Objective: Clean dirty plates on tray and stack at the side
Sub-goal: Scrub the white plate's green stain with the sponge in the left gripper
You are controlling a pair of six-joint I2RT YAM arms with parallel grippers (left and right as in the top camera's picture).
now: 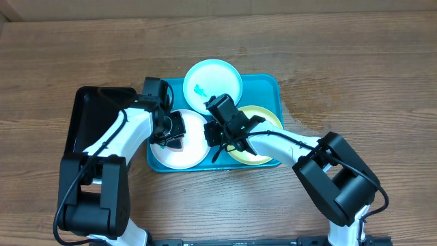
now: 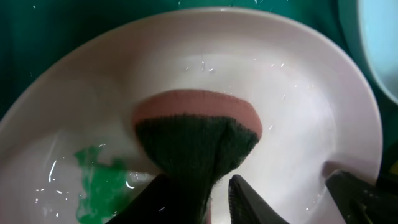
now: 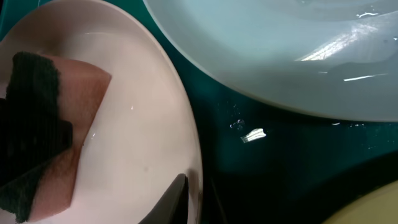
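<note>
The turquoise tray [image 1: 270, 85] holds three plates. The white plate [image 1: 184, 156] lies at its front left, the pale blue plate [image 1: 218, 78] with a green smear at the back, and the yellow-green plate [image 1: 266, 119] at the front right. My left gripper [image 2: 214, 199] is partly open around a pink sponge with a dark green scrub side [image 2: 196, 130], pressed on the white plate [image 2: 280, 93] beside a green smear [image 2: 99, 180]. My right gripper [image 3: 194, 199] is slightly open at the right rim of the white plate [image 3: 137, 93]. The sponge also shows in the right wrist view [image 3: 68, 137].
A narrow black tray [image 1: 85, 116] lies left of the turquoise tray, under my left arm. The wooden table surrounds both trays. In the right wrist view the pale blue plate [image 3: 280, 43] sits close to the white plate, with wet tray floor [image 3: 280, 162] between them.
</note>
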